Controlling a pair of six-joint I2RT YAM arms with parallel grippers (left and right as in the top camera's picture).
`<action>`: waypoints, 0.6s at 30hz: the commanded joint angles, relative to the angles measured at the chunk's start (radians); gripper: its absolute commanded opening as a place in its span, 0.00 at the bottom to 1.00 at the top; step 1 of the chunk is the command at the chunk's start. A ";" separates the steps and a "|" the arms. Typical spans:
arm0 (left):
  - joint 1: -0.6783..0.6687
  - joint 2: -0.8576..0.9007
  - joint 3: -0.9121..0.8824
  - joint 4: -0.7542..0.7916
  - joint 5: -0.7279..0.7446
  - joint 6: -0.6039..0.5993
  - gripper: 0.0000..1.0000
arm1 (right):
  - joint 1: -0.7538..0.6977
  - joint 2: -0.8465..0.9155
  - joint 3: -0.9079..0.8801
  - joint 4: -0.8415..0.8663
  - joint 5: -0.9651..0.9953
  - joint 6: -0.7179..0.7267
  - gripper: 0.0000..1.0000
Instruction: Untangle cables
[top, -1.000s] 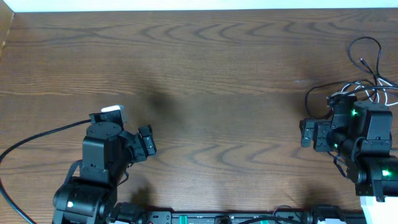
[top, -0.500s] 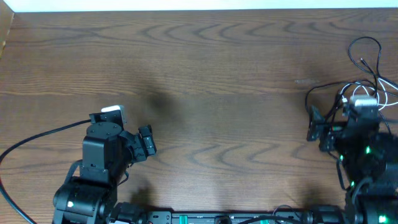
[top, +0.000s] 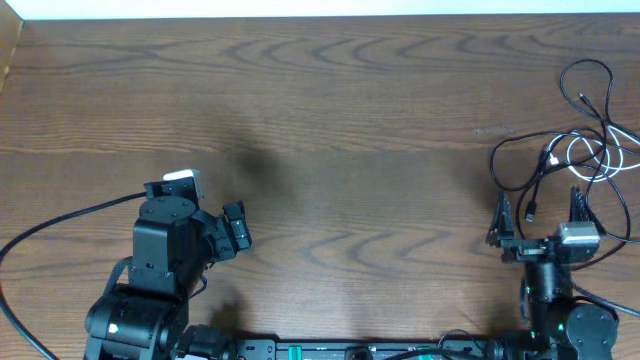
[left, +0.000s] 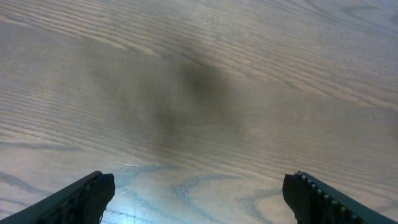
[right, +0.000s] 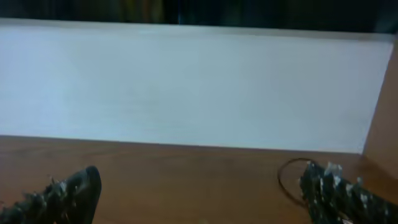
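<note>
The cables (top: 580, 150) lie in a loose tangle at the far right of the table (top: 350, 120), black loops crossing one white cord; my right gripper (top: 540, 222) sits just short of them, jaws spread wide, holding nothing; my left gripper (top: 236, 228) is well apart on the left, also wide open and empty. I judge my right gripper is drawing back; I should come down on a single outer strand, not the knot, and draw it clear slowly.

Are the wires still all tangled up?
Yes, tangled. The cables lie in crossing black and white loops at the table's right edge, and the open right hand holds none.
</note>
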 joint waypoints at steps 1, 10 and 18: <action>0.001 0.000 0.000 0.000 -0.010 0.013 0.92 | 0.002 -0.013 -0.059 0.085 0.027 -0.007 0.99; 0.001 0.000 0.000 0.000 -0.010 0.013 0.92 | 0.003 -0.013 -0.211 0.322 0.045 -0.056 0.99; 0.001 0.000 0.000 0.000 -0.010 0.013 0.92 | 0.003 -0.013 -0.211 0.192 0.045 -0.104 0.99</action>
